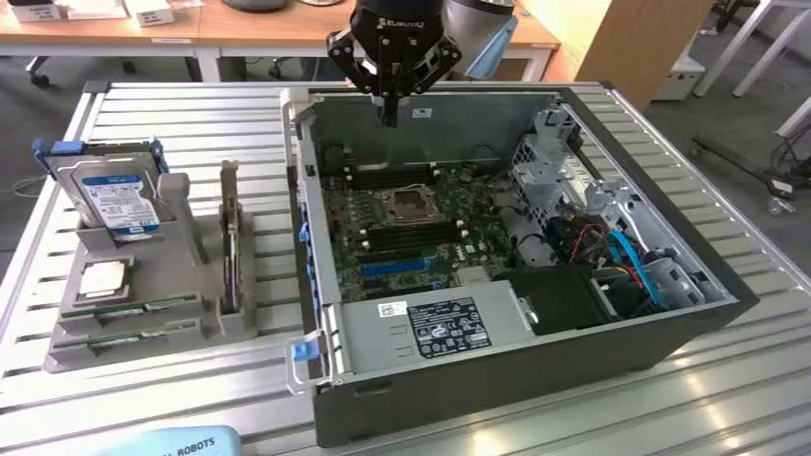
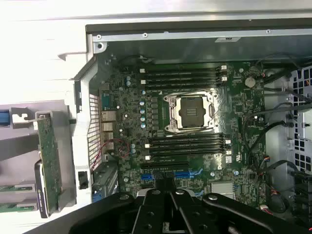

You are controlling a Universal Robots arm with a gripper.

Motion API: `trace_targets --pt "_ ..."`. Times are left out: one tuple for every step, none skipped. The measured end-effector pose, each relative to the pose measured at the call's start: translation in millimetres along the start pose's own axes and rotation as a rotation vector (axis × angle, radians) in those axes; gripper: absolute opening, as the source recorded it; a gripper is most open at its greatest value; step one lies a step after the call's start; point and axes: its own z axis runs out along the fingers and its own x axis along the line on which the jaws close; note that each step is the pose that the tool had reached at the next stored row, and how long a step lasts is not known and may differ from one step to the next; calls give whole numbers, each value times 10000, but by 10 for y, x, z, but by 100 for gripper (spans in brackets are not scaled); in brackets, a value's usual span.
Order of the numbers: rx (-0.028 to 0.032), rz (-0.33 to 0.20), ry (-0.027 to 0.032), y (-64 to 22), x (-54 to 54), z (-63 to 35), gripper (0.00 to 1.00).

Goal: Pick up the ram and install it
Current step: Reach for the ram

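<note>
The tool (image 1: 389, 112) hangs over the far end of the open case (image 1: 533, 366), above the board, with its fingers pressed together and nothing between them. In the wrist view its closed tip (image 2: 165, 184) sits over the board's edge, below the empty socket (image 2: 191, 113) and the black slots (image 2: 187, 146).

One ram (image 1: 146, 306) lies in the grey tray (image 1: 190, 237) on the worktop (image 1: 190, 123), on the exterior view's left and well apart from the tool. A second ram (image 1: 133, 334) lies just beside it. Both are seated in the tray's front grooves. Their long axes are parallel and run across the exterior view from left to right, roughly in line with the slots.

The same tray holds a hard drive (image 1: 117, 195) standing upright, a processor (image 1: 102, 277) lying flat and a card (image 1: 230, 247) on edge.
</note>
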Motion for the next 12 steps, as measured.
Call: trace_targets --pt "0 0 0 0 0 0 10" --pt "0 0 0 0 0 0 10" --pt "0 0 0 0 0 0 10" --pt "0 0 0 0 0 0 10" --pt "0 0 -1 0 0 0 10" --pt "0 0 0 0 0 0 10" --pt "0 0 0 0 0 0 10" --pt "0 0 0 0 0 0 10" --pt "0 0 0 0 0 0 10" --pt "0 0 0 0 0 0 10" --pt "0 0 0 0 0 0 10" --pt "0 0 0 0 1 0 10"
